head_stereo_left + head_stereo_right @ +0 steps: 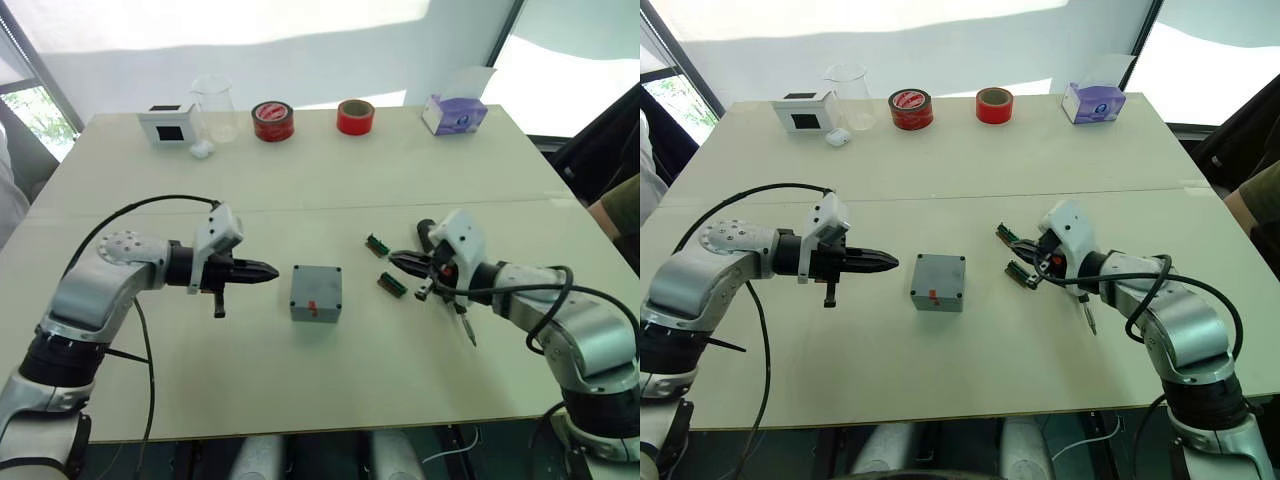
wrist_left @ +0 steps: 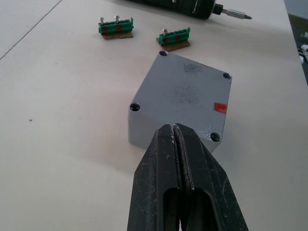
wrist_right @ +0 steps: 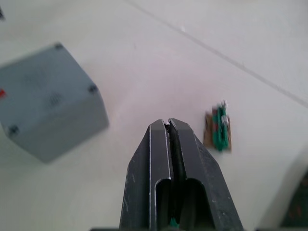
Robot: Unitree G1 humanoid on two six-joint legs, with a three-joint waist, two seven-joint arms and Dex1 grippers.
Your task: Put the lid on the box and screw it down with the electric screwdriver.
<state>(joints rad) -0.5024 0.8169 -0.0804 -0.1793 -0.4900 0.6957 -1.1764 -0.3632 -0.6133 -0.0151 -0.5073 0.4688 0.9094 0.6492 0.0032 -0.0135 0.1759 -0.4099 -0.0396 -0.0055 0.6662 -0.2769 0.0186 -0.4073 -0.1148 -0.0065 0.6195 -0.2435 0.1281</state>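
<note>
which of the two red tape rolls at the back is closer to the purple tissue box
The plain red roll, the one nearer the tissue box. The other roll, with a white-marked top, sits beside the clear beaker.

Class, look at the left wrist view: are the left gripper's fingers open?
No. The left gripper has its two black fingers pressed together, their tips just short of the grey box.

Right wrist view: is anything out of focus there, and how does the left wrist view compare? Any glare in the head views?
Right wrist view: the box and the green terminal block look soft, while the fingers are crisper. Left wrist view: the box and its corner holes are sharp. Left eye view: the background beyond the table is blown out white.
</note>
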